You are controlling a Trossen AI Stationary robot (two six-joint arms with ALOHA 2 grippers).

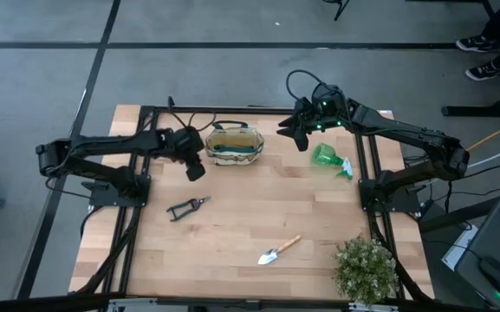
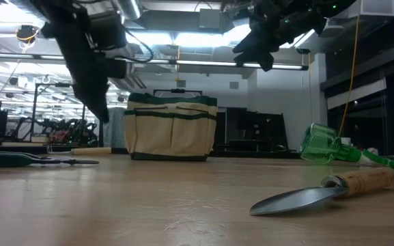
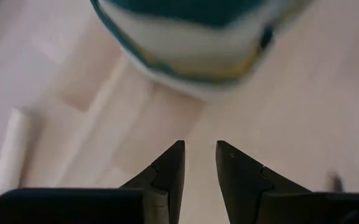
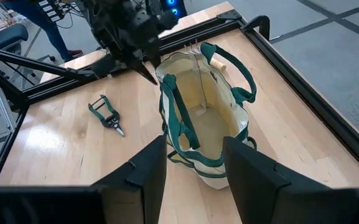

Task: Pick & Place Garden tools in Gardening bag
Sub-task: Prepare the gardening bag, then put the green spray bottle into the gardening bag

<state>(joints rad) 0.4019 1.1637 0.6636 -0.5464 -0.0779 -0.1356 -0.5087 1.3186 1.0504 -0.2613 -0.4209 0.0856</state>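
1. A bushy potted plant (image 1: 366, 269) is sitting at the table's near right corner.
2. A light wooden table (image 1: 250, 230) is lying inside a black metal frame (image 1: 133, 227) that is running along its edges.
3. A yellow cable (image 1: 494, 133) is hanging down from above to the right of the table.
4. A pair of dark shoes (image 1: 489, 55) is showing at the far right of the floor; the wearer is standing out of view.
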